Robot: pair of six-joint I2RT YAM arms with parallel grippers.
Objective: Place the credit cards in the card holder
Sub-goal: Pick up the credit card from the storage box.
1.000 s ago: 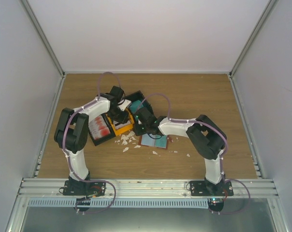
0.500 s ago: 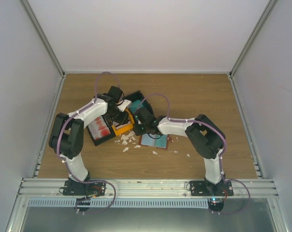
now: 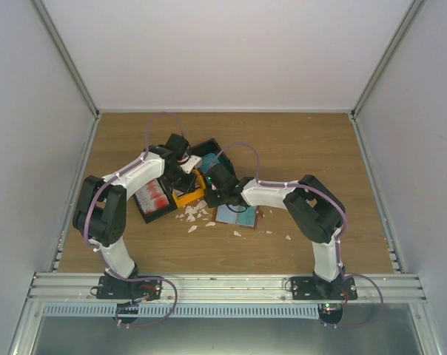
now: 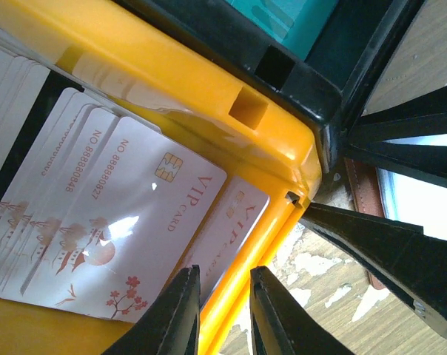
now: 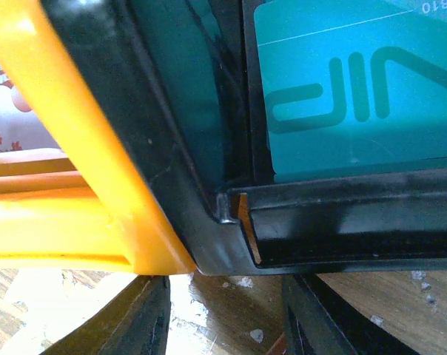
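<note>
White credit cards (image 4: 135,214) with red blossoms and "VIP CARD" print lie fanned in the orange bin (image 4: 209,89). My left gripper (image 4: 223,314) is narrowly open, its jaws straddling the bin's near wall: one finger over the edge of a white card (image 4: 231,222), the other outside. It shows in the top view (image 3: 186,182). A teal card (image 5: 357,96) lies in a black bin (image 5: 342,222). My right gripper (image 5: 227,318) is open and empty just below that bin's corner, also in the top view (image 3: 211,194). The brown card holder (image 3: 237,216) lies open with teal cards on it.
A second black bin (image 3: 153,197) with white and red cards sits left of the orange bin. White scraps (image 3: 194,216) litter the wood in front of the bins. The two grippers are close together, the right one's fingers (image 4: 386,244) showing in the left wrist view.
The left arm's elbow has swung left and its gripper has shifted slightly over the orange bin. The right arm has barely moved.
</note>
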